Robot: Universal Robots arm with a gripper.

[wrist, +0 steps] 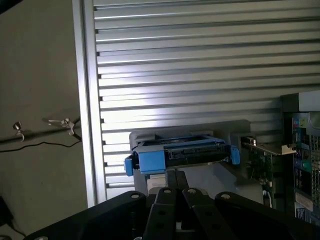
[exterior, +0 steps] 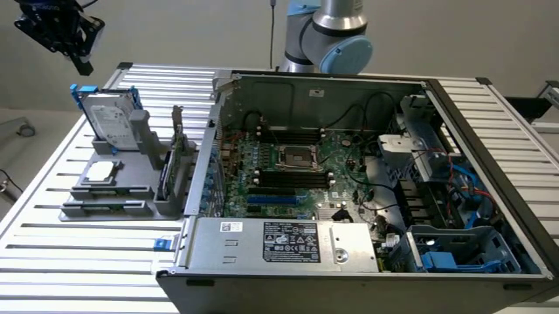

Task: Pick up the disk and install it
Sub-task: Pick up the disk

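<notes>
The slatted metal desk [exterior: 52,261] carries an open computer case [exterior: 323,91] with its boards and cabling exposed. Outside the case, just beside its wall on the exterior view's left, sits a grey holder [exterior: 131,196]. The disk [exterior: 112,121] stands upright on edge in that holder, label face showing, with its blue carrier frame at the top. It has not been lifted. Farther from the case than the disk, and above it, hangs the tool [wrist: 176,175], closed and holding nothing, with the disk's blue-framed top edge ahead of it in the wrist view.

The disk looks like a stiff, fairly heavy metal block with smooth faces that could slip, and it is likely sensitive to knocks. The blue frame at the exposed upper edge seems the sensible place to take hold, since the lower part sits sunk in the holder.

How deep the disk sits in its slot cannot be made out. Inside the case, at the corner farthest from the holder, a blue drive cage [exterior: 463,252] is partly hidden by the case wall, so its opening is hard to judge.
</notes>
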